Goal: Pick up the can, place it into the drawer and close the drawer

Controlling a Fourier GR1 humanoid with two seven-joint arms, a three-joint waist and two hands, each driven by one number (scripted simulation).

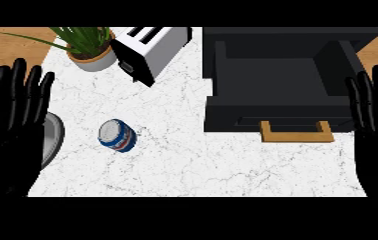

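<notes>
So the can (117,135) is just sitting on the white marble bench (184,169), left of the middle, blue with a silver top facing up, nothing touching it. The drawer (277,79) is over on the right side, black, pulled open, with a wooden handle (296,132) on its near edge, well apart from the can. Left hand (22,119) shows at the left edge, fingers (29,91) straight and pointing up, released, holding nothing. Right hand (365,109) is at the right edge beside the drawer, only part of it showing, its fingers, also straight and up, nothing in them either. At the back there's a potted plant (90,46) and a toaster (148,51) next to it. A grey plate (52,139) pokes out from under the left hand, just left of the can.
</notes>
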